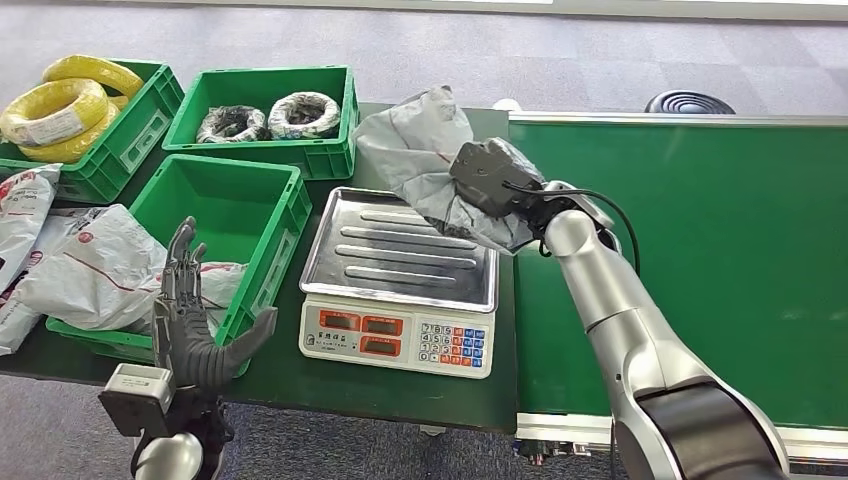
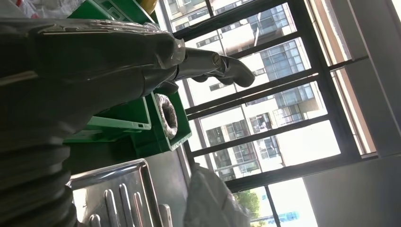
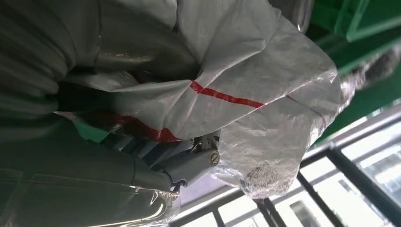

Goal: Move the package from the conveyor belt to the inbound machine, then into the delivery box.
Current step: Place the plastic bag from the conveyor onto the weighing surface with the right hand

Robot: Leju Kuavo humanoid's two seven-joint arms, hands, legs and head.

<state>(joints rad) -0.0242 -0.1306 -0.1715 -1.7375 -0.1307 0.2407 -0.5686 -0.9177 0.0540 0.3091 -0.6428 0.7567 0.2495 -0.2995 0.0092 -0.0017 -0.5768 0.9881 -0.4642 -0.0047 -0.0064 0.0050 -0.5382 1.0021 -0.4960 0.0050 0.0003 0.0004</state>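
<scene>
the crinkled grey plastic mailer bag (image 1: 420, 150) is gripped by the right hand (image 1: 492, 178) above the steel scale tray (image 1: 400, 250); soft, light, slippery, it is best bunched. the left hand (image 1: 190, 320) is held wide, empty.

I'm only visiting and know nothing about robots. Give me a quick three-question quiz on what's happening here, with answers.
1. True or false: the right hand holds the grey package above the far edge of the scale.
2. What lies in the green bin nearest the left hand? A) yellow cable coils B) a white package C) nothing
3. Fill in: the left hand is ____, holding nothing.

Key: 1 true; 2 B, the white package drapes over that bin's edge; 3 open, with its fingers apart and raised.
</scene>
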